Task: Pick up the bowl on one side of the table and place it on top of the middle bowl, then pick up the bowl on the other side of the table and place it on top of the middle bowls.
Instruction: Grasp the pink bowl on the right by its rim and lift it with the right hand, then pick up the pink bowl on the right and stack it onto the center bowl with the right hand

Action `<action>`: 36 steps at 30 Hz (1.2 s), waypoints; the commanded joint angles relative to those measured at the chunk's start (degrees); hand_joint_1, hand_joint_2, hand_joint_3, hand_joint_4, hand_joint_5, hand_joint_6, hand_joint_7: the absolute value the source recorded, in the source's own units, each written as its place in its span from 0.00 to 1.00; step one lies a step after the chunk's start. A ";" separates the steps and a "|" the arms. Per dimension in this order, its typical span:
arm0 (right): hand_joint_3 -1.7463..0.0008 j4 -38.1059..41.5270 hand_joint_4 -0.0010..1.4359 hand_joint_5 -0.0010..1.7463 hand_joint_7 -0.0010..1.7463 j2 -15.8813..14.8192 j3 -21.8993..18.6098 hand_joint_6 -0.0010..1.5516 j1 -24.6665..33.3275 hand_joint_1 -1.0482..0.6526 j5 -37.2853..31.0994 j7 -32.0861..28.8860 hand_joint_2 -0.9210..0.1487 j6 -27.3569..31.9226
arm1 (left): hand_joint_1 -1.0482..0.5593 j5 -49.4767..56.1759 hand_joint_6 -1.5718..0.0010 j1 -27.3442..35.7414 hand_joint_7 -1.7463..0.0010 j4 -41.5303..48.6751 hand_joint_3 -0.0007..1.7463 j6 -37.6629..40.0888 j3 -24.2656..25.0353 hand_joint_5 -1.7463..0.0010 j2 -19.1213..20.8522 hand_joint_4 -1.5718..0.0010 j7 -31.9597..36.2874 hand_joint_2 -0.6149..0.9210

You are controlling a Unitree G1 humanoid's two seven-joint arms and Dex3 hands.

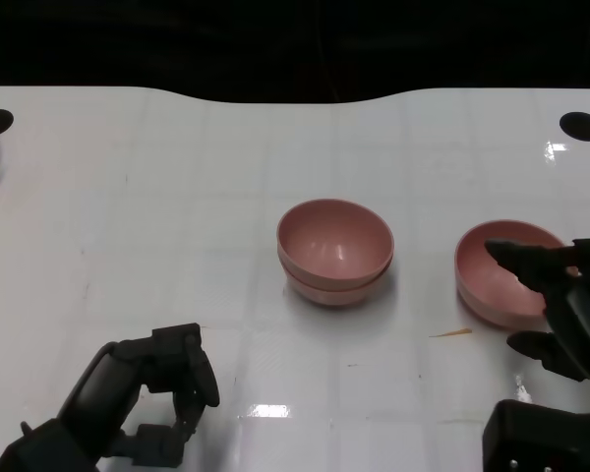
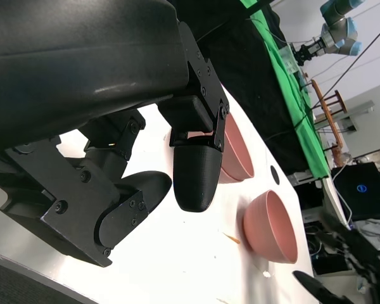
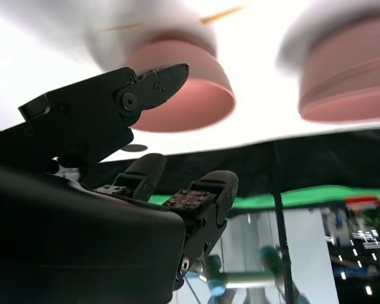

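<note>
While 2 pink bowls already sit nested as the middle stack (image 1: 334, 252) at the centre of the counter (image 1: 177, 216), the remaining side bowl (image 1: 506, 272) stands upright to the right of that stack, apart from it. The right hand (image 1: 556, 305) is at this bowl's near right edge, fingers spread with their tips over its rim and thumb low beside its wall; nothing is gripped yet. The left hand (image 1: 147, 398) rests well to the near left of the stack, fingers curled in on nothing. Judged from this, the right hand is plainly the nearer one; the bowl lies just ahead and left of its palm.
</note>
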 commanded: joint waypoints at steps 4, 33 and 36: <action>1.00 7.21 0.27 0.25 0.02 -2.00 4.67 0.30 -5.16 0.38 -1.57 -0.23 0.15 4.74 | 0.61 0.43 0.49 0.69 0.12 -0.97 0.74 0.07 0.91 0.00 0.13 0.44 -0.40 0.70; 0.94 35.83 0.65 1.00 1.00 -4.04 15.02 0.47 -20.64 0.57 4.73 -24.27 0.06 -4.80 | 0.60 0.74 0.48 1.23 0.15 -0.91 0.72 -0.89 1.44 0.03 -0.61 0.43 -0.93 0.71; 0.95 30.50 0.64 1.00 0.94 -4.72 14.93 0.49 -20.23 0.57 4.00 -24.95 0.08 -4.45 | 0.60 0.41 0.48 1.39 0.15 -1.23 0.72 -0.21 1.41 0.03 -0.77 0.43 -1.04 0.71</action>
